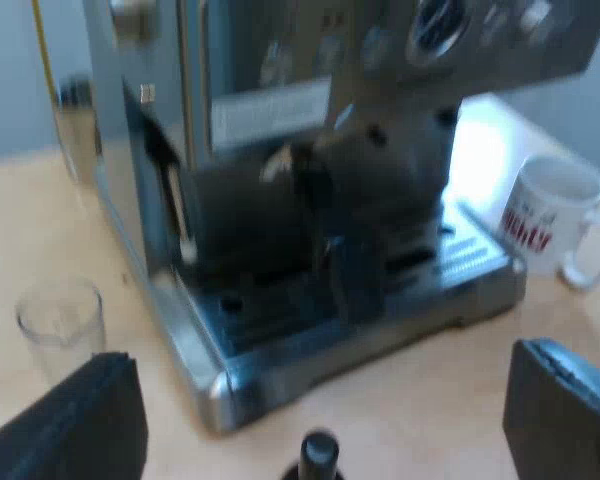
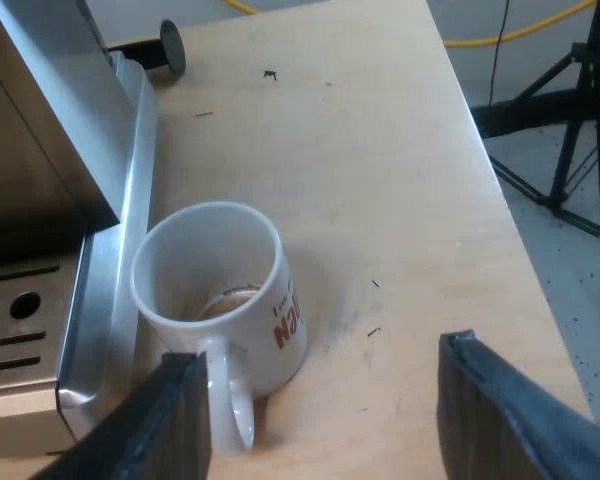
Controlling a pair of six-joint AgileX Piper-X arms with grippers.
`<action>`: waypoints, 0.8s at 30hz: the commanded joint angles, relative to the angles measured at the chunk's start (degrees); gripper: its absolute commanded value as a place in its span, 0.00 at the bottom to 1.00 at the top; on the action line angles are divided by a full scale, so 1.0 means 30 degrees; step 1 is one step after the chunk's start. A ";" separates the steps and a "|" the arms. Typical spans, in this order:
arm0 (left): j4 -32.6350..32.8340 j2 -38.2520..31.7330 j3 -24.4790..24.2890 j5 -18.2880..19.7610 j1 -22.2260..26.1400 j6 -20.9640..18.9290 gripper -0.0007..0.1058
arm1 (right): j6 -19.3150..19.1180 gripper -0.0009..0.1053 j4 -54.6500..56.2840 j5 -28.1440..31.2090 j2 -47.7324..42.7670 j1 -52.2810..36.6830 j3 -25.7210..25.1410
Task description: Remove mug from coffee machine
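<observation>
Bench (image 2: 400, 150): pale wood, a few dark specks.
Measuring glass (image 1: 62, 320): clear, upright on the bench.
Tamper (image 2: 170, 47): black knob, on the bench.
Tripod (image 2: 580, 120): black, standing on the grey floor (image 2: 570, 300) beside the bench edge.
Yellow cable (image 2: 525, 33): near the tripod.

You will find the only lettering on the white mug (image 2: 215, 300) beside the espresso machine's (image 1: 310, 200) drip tray. Bold red letters (image 2: 290, 325) run along the mug's outer wall, with a thin line of small dark script next to them. In the right wrist view they tilt slightly, and in the left wrist view they are smeared. You cannot read a whole word in either. The markings on the machine's front panel are illegible.
</observation>
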 commanded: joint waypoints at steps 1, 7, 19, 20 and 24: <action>0.0074 -0.1431 -0.0165 0.0168 -0.0030 0.0046 0.82 | -0.0119 0.50 -0.0170 -0.0075 -0.3074 -0.0076 0.1767; 0.2329 -0.3560 -0.0165 -0.0002 -0.0030 -0.0057 0.82 | -0.0157 0.50 0.0039 -0.0075 -0.6948 -0.0076 0.3022; 0.6112 -0.6173 -0.0355 -0.1368 -0.0030 -0.0588 0.82 | 0.0070 0.50 0.1609 0.0187 -0.9261 -0.0076 0.3162; 0.6195 -0.6170 -0.0355 -0.1356 -0.0030 -0.0588 0.82 | 0.0147 0.50 0.1725 0.0398 -0.9380 -0.0076 0.3162; 0.6193 -0.6170 -0.0355 -0.1413 -0.0030 -0.0588 0.82 | 0.0327 0.50 0.2680 0.0398 -0.9818 -0.0076 0.3162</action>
